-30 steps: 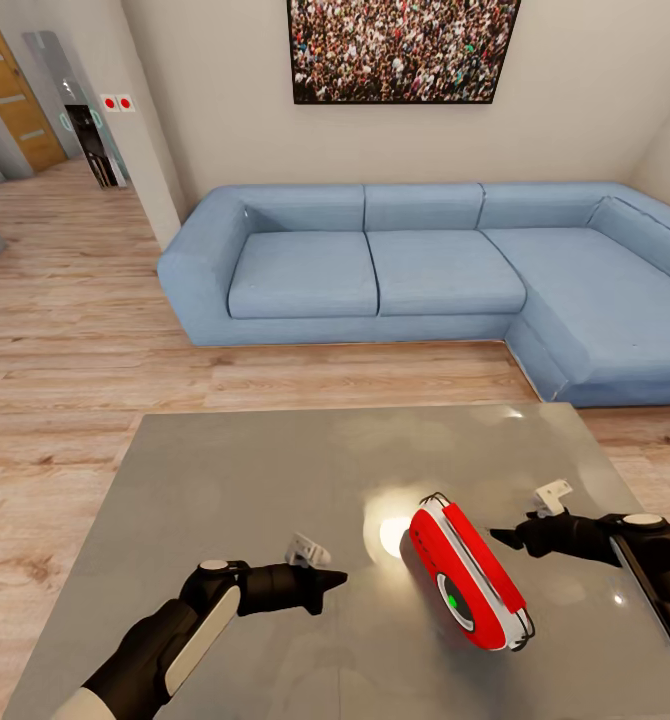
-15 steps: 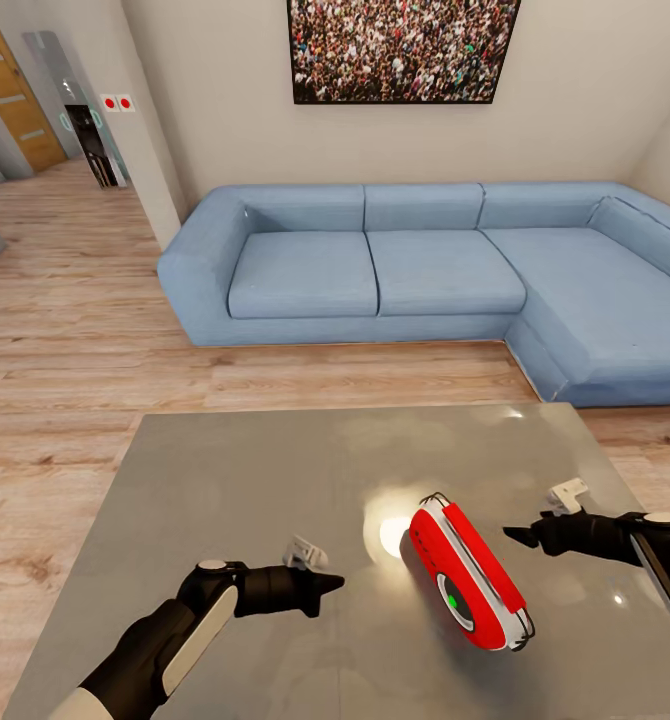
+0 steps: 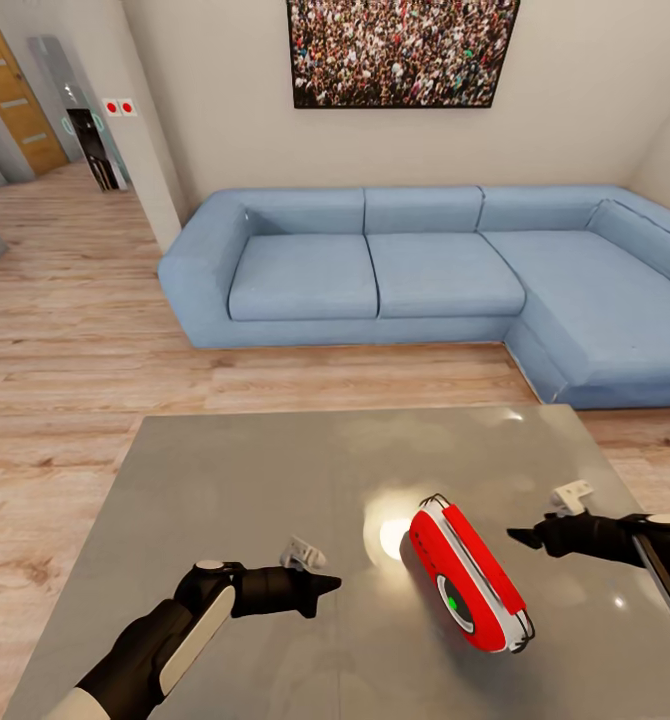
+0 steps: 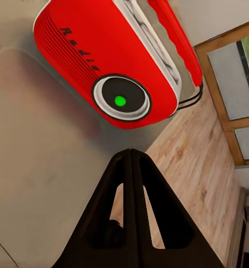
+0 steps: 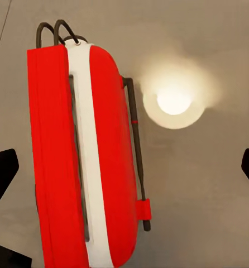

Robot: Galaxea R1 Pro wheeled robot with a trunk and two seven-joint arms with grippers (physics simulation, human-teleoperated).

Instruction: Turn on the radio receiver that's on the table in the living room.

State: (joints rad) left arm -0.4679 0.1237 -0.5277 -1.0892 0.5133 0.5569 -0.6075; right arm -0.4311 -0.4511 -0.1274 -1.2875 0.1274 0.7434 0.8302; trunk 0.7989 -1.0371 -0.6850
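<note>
Red radio receiver (image 3: 467, 577) lying low and right of centre in the head view, resting on the glossy grey counter (image 3: 255, 480), dial face turned toward the lower left of the frame, a green dot lit in the dial's centre. White-grey band and thick red handle along its upper edge. Bright round lamp reflection (image 3: 393, 537) on the counter just beside the radio's upper left end.

Left hand (image 3: 330, 583) at lower left of the head view, hovering over the counter, pointing right toward the radio but apart from it; fingers pressed together into one point, holding nothing. In the left wrist view, same closed black fingertips (image 4: 131, 162) aimed just below the dial.

Right hand (image 3: 515, 536) at the right edge of the head view, near the radio's far side, not touching; in the right wrist view dark fingers (image 5: 1, 173) spread wide at both frame edges, radio between them.

Blue sofa (image 3: 435, 275) across the upper middle, crowd photo (image 3: 403, 50) on the wall above, wood floor (image 3: 65, 330) at left.
</note>
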